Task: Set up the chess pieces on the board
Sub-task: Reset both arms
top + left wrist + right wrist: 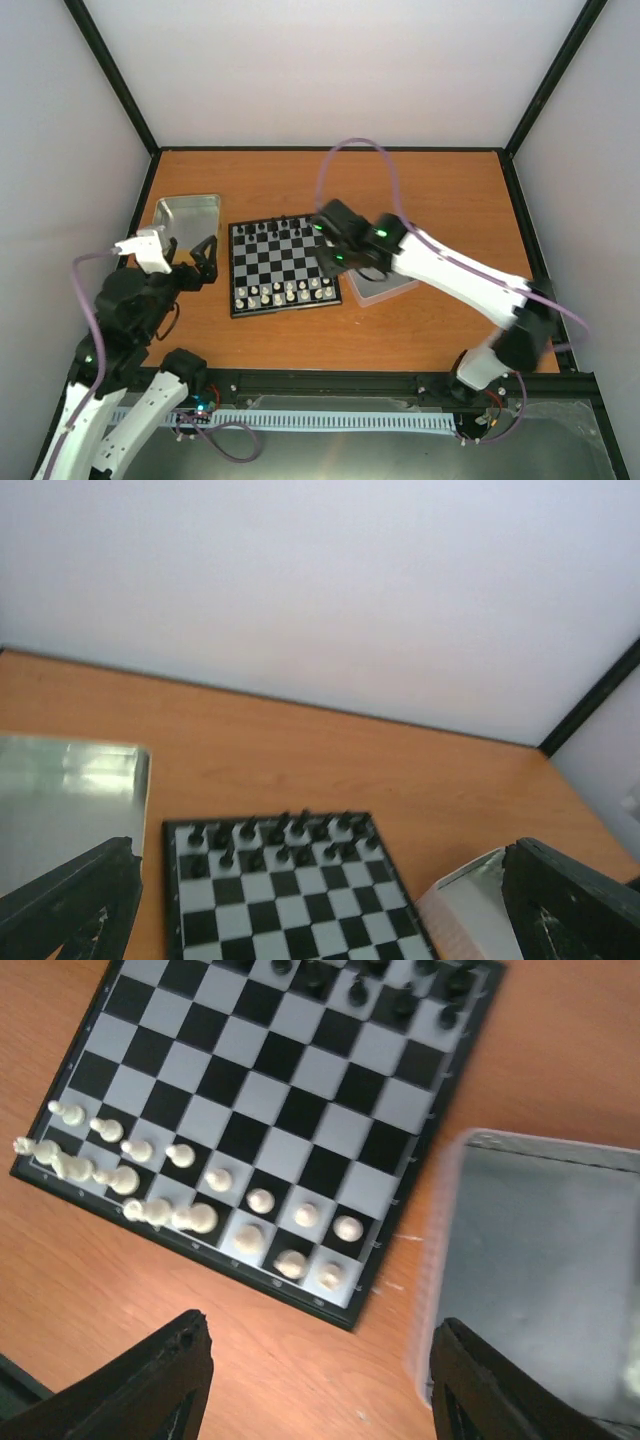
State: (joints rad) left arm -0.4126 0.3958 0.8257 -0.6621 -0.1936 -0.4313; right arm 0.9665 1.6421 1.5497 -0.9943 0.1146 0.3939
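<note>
Right tool point(320, 1332) spread wide, empty, over board point(270, 1090) edge, left tool point(318, 848) likewise apart, empty

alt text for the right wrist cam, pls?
Chessboard seen from above, with white pieces in two rows along its near edge and black pieces at the far edge. A grey tray lies to its right. The open right pincer frames the bottom, holding nothing.
</note>
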